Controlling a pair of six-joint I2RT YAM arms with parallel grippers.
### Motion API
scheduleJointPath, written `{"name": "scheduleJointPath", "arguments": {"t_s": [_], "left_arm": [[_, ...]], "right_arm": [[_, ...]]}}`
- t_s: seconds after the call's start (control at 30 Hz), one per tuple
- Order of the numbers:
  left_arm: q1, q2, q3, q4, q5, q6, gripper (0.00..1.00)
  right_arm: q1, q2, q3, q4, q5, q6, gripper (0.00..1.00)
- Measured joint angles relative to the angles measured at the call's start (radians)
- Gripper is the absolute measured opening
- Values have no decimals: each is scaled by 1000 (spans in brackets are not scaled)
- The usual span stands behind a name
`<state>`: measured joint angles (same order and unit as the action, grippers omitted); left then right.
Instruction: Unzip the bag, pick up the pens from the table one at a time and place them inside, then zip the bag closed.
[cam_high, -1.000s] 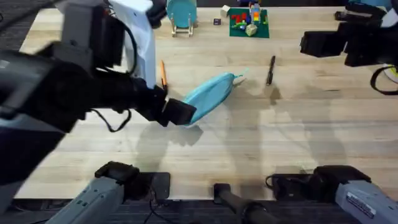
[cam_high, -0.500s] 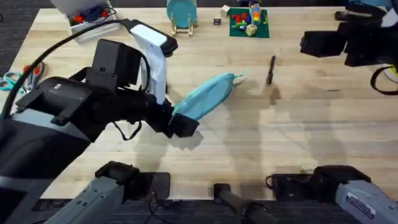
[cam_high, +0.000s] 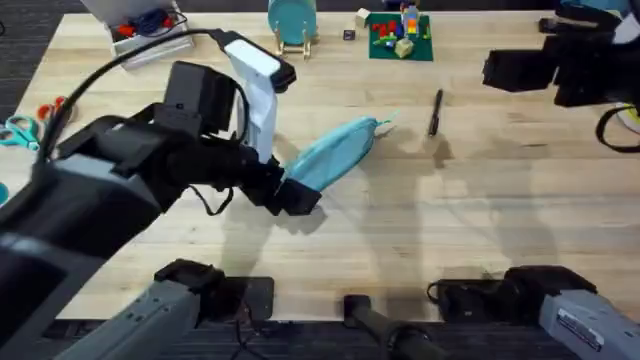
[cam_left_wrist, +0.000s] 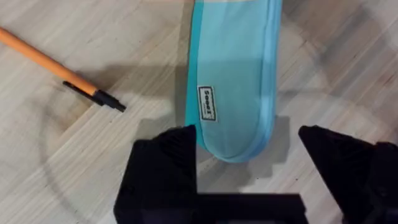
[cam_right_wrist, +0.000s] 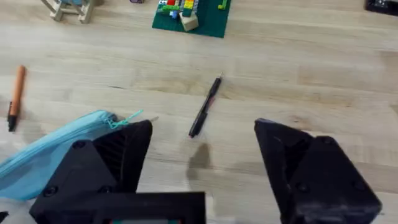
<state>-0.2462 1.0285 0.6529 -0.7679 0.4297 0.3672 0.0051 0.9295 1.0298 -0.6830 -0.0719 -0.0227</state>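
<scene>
Light-blue bag (small white label)

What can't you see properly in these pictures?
- Overhead: the left arm covers the near end of the bag and hides the left gripper's fingertips.
- Left wrist: the orange pen runs off the picture's edge, as does the bag's far end.
- Zipper pull: too small to tell whether the bag is open.

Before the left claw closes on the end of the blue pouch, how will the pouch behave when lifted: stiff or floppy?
The pouch looks like soft, flat fabric, so it will probably sag and hang from the left claw, whose fingers are open on either side of its end. It seems thin and empty, so likely light. On the smooth wooden table it may slide if pushed.
</scene>
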Motion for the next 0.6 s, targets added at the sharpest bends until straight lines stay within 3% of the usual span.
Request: {"name": "scheduleJointPath", "arguments": {"t_s": [0.53,0.6], "left_arm": [[0,72,-4,52,1,0,996],[0,72,-4,61,1,1,948]], "right_arm": [[0,0,0,0,0,0,996],[0,0,0,0,0,0,996]]}}
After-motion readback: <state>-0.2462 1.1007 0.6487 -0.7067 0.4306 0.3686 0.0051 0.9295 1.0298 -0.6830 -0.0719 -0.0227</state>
